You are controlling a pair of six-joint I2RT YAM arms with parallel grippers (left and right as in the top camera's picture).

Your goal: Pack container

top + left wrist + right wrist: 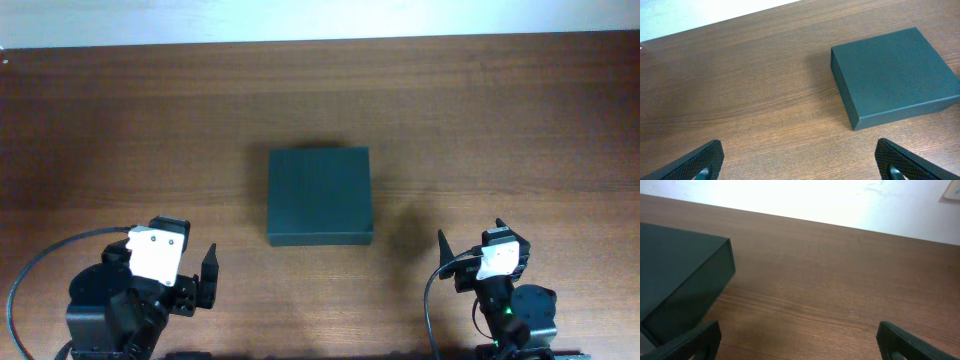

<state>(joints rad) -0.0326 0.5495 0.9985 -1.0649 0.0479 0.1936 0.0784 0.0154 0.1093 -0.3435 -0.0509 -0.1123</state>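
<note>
The container [320, 195] is a dark green-black matte rectangular box, closed, lying flat at the middle of the wooden table. It also shows at the upper right of the left wrist view [895, 75] and at the left edge of the right wrist view [677, 275]. My left gripper [195, 270] is open and empty, near the front edge, left of and nearer than the box; its fingers frame bare wood [800, 160]. My right gripper [485, 248] is open and empty, at the front right of the box [797, 342].
The wooden table [480, 120] spreads around the box. A pale wall or floor strip runs beyond its far edge [300, 20]. No other objects show on the table.
</note>
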